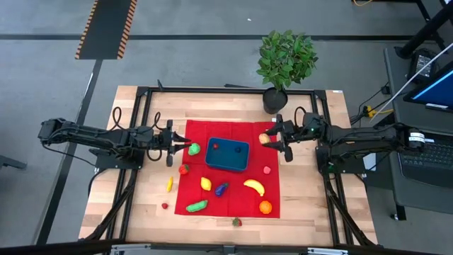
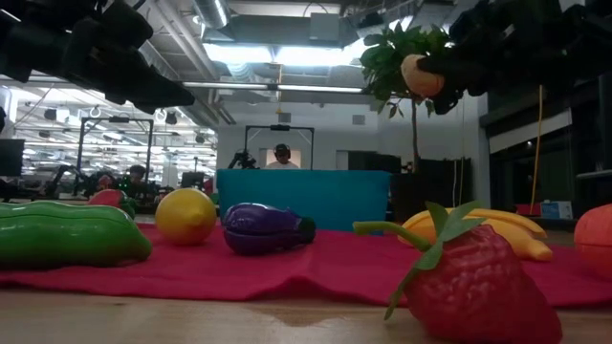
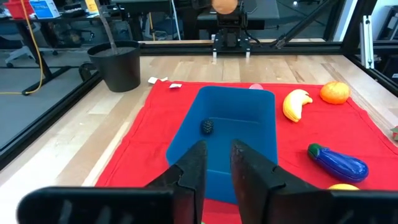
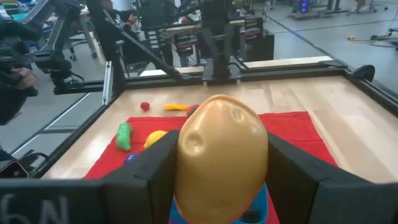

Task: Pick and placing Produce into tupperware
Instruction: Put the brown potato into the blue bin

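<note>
Right wrist view fills with a tan potato (image 4: 222,158) clamped between the right gripper's (image 1: 273,139) fingers, raised just beside the tupperware's (image 1: 227,154) right end. Left gripper (image 1: 174,148), fingers narrowly parted and empty, hangs off its left end. One dark piece (image 3: 208,126) lies inside; a banana (image 1: 254,186), eggplant (image 1: 221,188) and orange (image 1: 265,206) sit on the cloth (image 1: 269,188).

No legible text or labels except "6N" on the right gripper.

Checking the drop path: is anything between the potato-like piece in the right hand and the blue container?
Nothing visible. The right hand holds the tan piece beside the tupperware, with only red cloth between.
</note>
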Robot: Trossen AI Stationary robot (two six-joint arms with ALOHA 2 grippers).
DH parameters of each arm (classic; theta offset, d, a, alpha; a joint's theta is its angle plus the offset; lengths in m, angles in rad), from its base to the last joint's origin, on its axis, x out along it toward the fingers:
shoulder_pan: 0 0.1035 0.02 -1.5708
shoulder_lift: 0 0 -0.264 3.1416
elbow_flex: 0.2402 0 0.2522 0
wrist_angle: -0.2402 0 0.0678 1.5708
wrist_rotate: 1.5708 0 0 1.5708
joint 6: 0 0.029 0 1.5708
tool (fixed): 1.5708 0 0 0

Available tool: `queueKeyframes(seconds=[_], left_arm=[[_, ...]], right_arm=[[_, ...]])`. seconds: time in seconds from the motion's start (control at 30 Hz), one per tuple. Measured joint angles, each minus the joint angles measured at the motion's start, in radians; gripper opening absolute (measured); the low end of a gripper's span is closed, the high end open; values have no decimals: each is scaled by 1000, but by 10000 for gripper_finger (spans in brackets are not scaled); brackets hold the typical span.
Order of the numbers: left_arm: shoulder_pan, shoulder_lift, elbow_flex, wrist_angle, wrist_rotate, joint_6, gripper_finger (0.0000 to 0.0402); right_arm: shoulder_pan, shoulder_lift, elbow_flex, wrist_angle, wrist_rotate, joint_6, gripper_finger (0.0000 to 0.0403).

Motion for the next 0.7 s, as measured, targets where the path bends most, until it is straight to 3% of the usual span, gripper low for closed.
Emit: queueKeyframes(seconds=[0.7], left_arm=[[0,0,0,0,0,0,18]], right_arm=[[0,23,1,48,55,52,199]])
